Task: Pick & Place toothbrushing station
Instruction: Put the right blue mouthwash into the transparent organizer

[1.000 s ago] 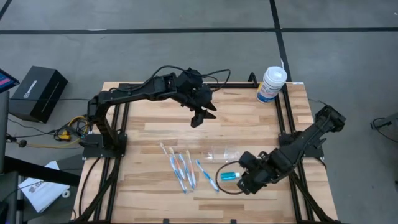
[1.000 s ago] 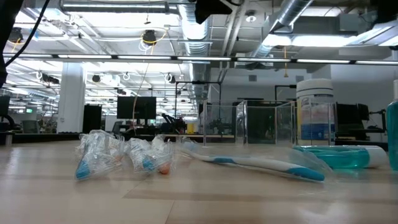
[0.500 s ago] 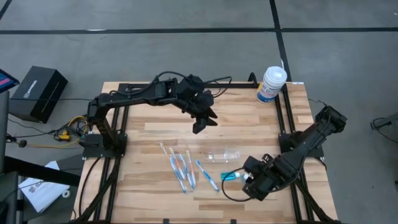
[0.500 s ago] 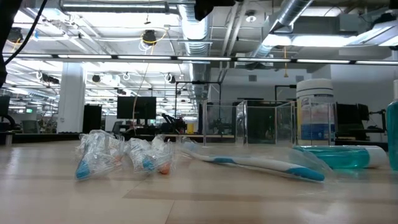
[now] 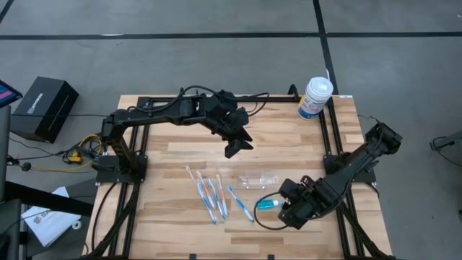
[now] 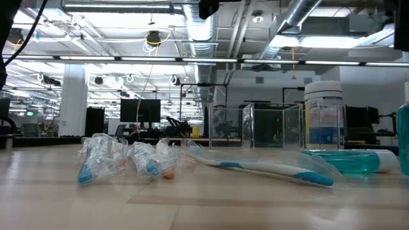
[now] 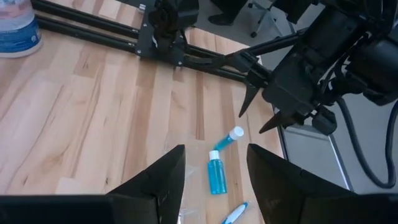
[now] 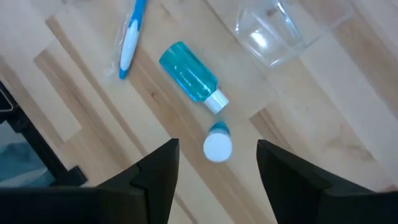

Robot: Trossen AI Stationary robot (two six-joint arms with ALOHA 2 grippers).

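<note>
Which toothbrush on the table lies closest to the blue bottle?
The rightmost toothbrush, lying alone beside the blue bottle; the others are bunched together farther left.

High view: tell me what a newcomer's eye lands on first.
The left tool hangs open above mid-table, short of the clear toothbrushing station. The right tool, also open, hovers at the near right over a small blue bottle. A fan of wrapped toothbrushes lies left of the station, and a white canister stands at the far right corner.
</note>
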